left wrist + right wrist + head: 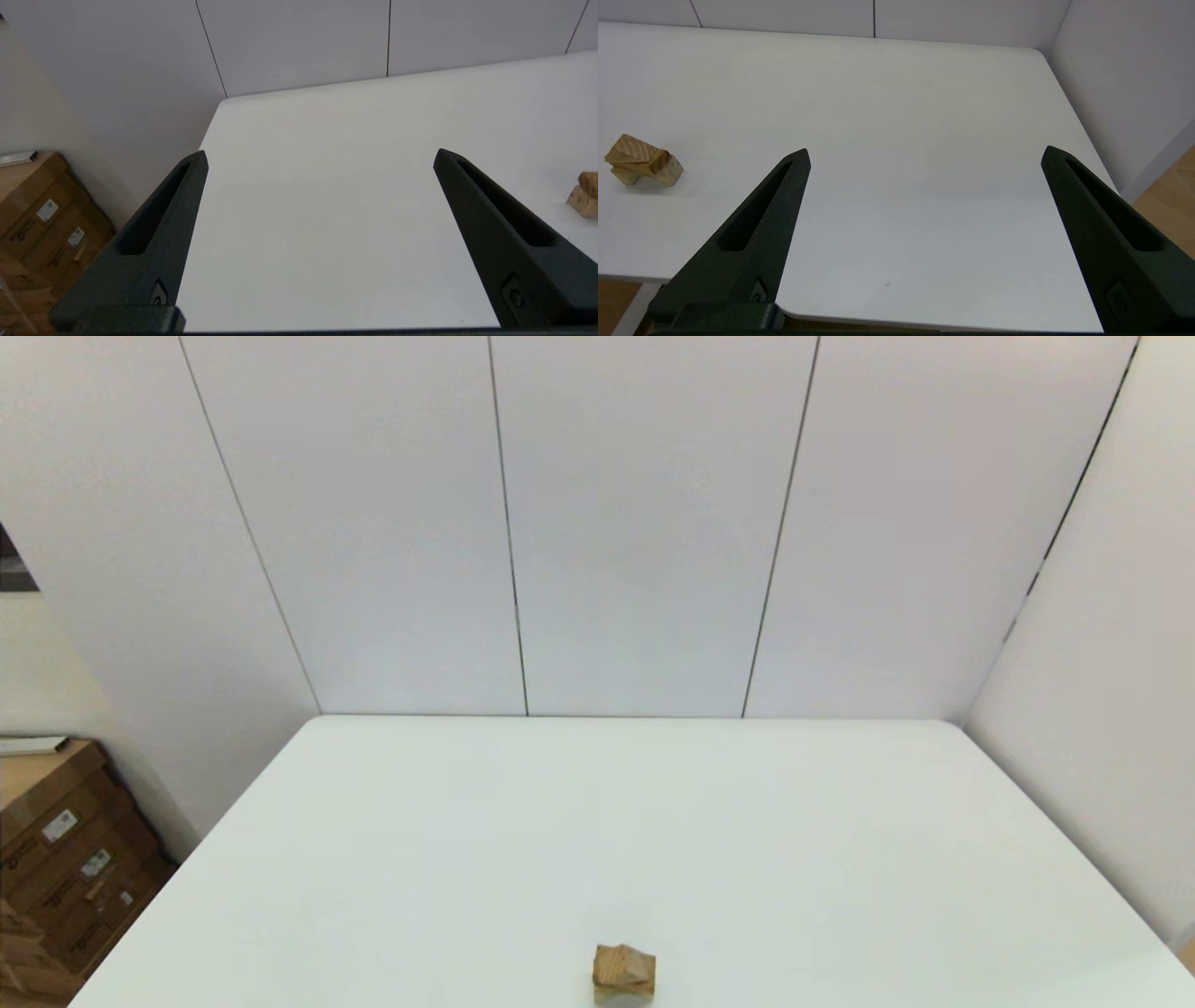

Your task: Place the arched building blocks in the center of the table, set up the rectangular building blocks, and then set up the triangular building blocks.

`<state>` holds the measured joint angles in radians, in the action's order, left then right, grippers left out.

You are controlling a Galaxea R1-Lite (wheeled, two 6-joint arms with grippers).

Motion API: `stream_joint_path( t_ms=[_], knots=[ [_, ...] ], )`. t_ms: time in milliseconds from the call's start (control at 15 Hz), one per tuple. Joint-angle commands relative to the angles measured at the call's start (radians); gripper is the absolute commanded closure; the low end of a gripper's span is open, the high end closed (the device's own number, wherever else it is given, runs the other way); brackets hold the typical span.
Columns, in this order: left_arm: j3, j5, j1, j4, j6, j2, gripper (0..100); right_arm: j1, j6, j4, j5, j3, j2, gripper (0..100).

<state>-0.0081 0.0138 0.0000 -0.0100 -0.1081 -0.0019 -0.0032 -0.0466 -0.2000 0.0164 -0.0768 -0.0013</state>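
A small heap of tan wooden blocks (pixel 624 973) sits on the white table (pixel 597 803) close to its near edge, about midway across. In the right wrist view the heap (pixel 642 161) shows a grain-striped sloped piece on top, a darker brown piece under it and a pale piece at the bottom; I cannot tell arched, rectangular and triangular blocks apart for certain. The heap's edge (pixel 584 193) also shows in the left wrist view. My left gripper (pixel 320 153) is open over the near left of the table. My right gripper (pixel 925 150) is open over the near right. Both are far from the heap and hold nothing.
Grey wall panels (pixel 644 523) stand right behind the table's far edge, and another wall (pixel 1102 663) runs along its right side. Cardboard boxes (pixel 65 868) are stacked on the floor left of the table. Neither arm shows in the head view.
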Motion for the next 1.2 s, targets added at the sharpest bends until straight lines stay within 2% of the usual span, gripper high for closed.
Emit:
stream_joint_path(
  t_ms=[67,267,400,600,1200],
  knots=[
    [0.008,-0.003,0.0,0.001,0.024,0.002,0,0.0,-0.001,-0.001,0.0,0.0,0.0,0],
    [0.008,-0.012,0.0,0.007,0.097,0.002,0,0.0,-0.001,-0.001,0.0,0.0,0.0,0],
    [0.008,-0.014,0.0,0.007,0.097,0.002,0,0.0,-0.016,-0.001,0.01,0.002,0.0,0],
    [0.008,-0.014,0.0,0.007,0.102,0.002,0,0.0,0.031,0.002,-0.001,0.0,0.0,0],
    [0.008,-0.014,0.0,0.007,0.1,0.002,0,0.0,0.04,0.002,-0.01,0.0,0.001,0]
  ],
)
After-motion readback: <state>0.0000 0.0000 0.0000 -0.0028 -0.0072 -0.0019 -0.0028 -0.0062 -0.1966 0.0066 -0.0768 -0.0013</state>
